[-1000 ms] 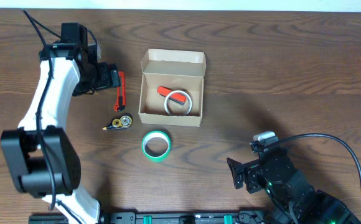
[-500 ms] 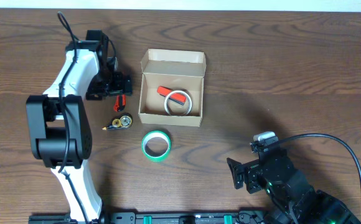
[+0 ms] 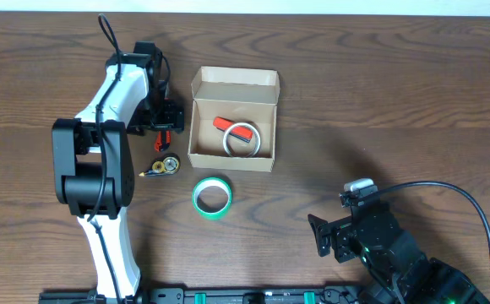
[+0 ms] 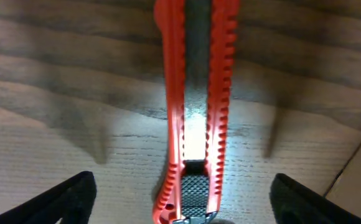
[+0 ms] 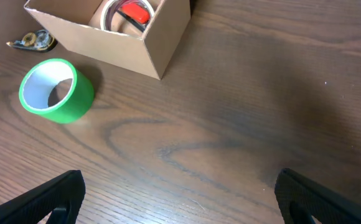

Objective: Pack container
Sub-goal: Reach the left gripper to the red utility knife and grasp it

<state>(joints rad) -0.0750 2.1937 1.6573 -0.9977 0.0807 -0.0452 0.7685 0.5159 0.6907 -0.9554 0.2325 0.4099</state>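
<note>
— What lay on the counter [image 3: 397, 101]?

— The biggest thing was the white left arm [image 3: 114, 89], which reached up from 7 o'clock toward the left of centre. Next came the container [image 3: 231, 160]. It sat a little left of centre, toward 12 o'clock, with its flap lid open at the far edge.

— Was anything inside it?

— A pale tape ring [image 3: 247, 141] lay in it. A red item [image 3: 224, 124] sat at the ring's 10 o'clock, and I could not tell what it was.

— And the claws?

— The right claw [image 5: 180, 186] hung at the container's 5 o'clock, well apart from it. Its fingers were spread wide and it held nothing. The left claw [image 4: 182, 180] hovered at the container's 9 o'clock, over a red utility knife [image 4: 196, 93]. Its fingers stood wide on either side of the handle and did not touch it. The knife lay flat on the wood.

— What about the smaller pieces?

— A green tape roll [image 3: 212, 197] lay at the container's 6 o'clock, near it but apart. A small yellow-and-black round thing [image 3: 164, 165] lay at the container's 8 o'clock, just at the knife's 6 o'clock.
</note>
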